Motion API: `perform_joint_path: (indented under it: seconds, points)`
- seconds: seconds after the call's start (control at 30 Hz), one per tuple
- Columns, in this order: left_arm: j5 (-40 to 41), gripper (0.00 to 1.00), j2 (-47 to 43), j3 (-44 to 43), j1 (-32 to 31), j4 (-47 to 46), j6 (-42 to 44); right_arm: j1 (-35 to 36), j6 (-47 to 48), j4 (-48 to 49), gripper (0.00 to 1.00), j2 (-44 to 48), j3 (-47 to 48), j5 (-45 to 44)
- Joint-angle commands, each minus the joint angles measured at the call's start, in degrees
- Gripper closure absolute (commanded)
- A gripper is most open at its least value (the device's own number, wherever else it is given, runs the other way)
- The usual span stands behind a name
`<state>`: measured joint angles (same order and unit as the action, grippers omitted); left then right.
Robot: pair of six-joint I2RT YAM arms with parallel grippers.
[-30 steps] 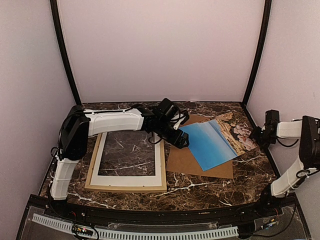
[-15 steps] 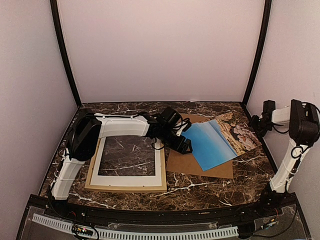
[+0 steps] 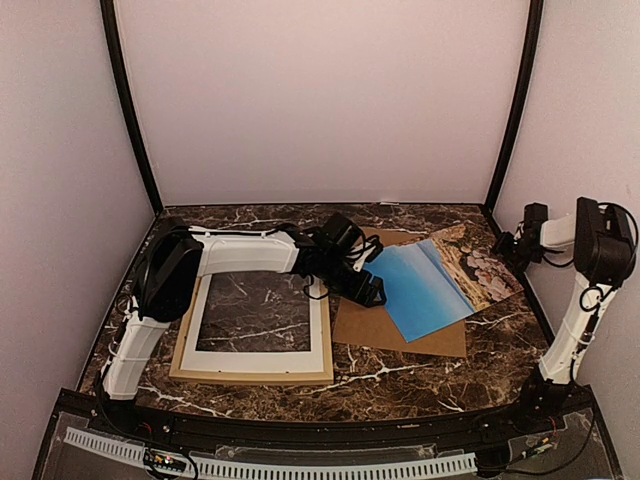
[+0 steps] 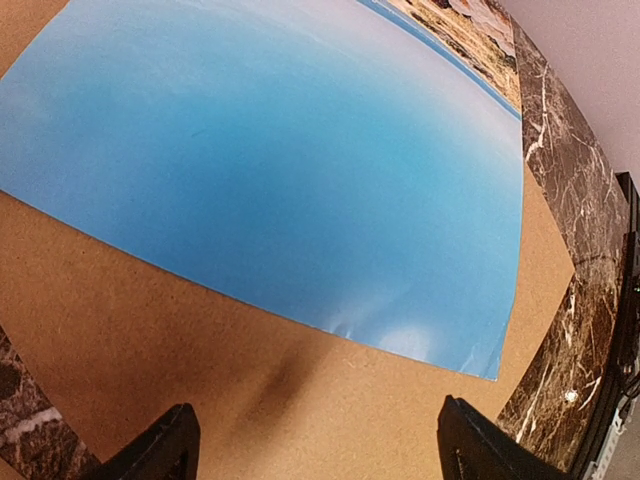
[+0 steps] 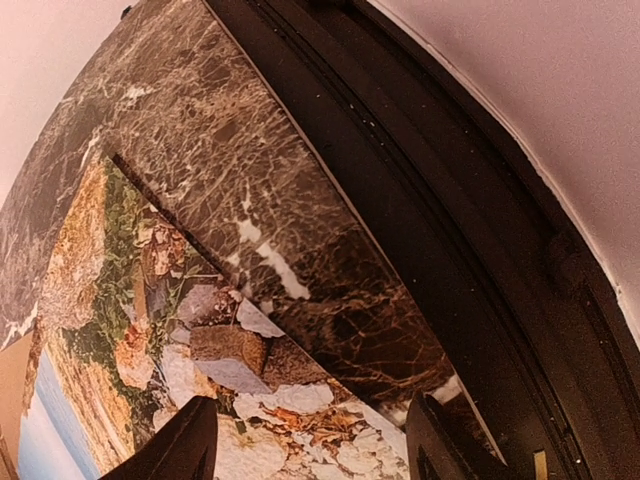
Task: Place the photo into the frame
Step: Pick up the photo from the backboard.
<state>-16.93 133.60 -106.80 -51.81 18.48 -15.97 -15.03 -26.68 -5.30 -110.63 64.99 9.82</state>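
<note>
The photo (image 3: 440,285), blue sky with pale rocks at its right end, lies tilted on a brown cardboard board (image 3: 400,328) right of centre. The light wood frame (image 3: 250,377) lies flat at the left with a white mat (image 3: 260,357) in it. My left gripper (image 3: 372,293) is open and empty, low over the cardboard at the photo's left edge. In the left wrist view, the left gripper (image 4: 315,455) is over bare cardboard (image 4: 200,360) just short of the photo (image 4: 280,170). My right gripper (image 3: 508,245) is open and empty by the photo's rocky corner (image 5: 150,300), which shows between its jaws (image 5: 315,445).
The dark marble table (image 3: 400,385) ends at a black rail (image 5: 450,250) close behind the right gripper. Black corner posts (image 3: 510,110) and pale walls enclose the back and sides.
My left gripper has moved slightly right and down towards the photo's left edge. My right arm has lowered and its gripper has shifted back towards the photo's rocky corner.
</note>
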Motion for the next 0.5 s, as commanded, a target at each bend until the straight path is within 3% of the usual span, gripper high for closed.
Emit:
perform_joint_path:
  seconds: [0.0, 0.27, 0.47]
  points:
    - [-0.1, 0.15, 0.1, 0.5, -0.1, -0.5, -2.8, -0.1, -1.3, 0.2, 0.35, 2.0, -5.9, 3.5]
    - [-0.7, 0.15, 0.7, 2.8, -0.1, -3.0, -7.9, 1.0, -3.1, 3.0, 0.38, 11.8, -19.2, 8.4]
    - [3.4, 0.15, 0.9, 3.6, 0.0, -1.8, -10.0, 6.3, -6.0, 3.9, 0.40, 20.6, -28.1, 10.4]
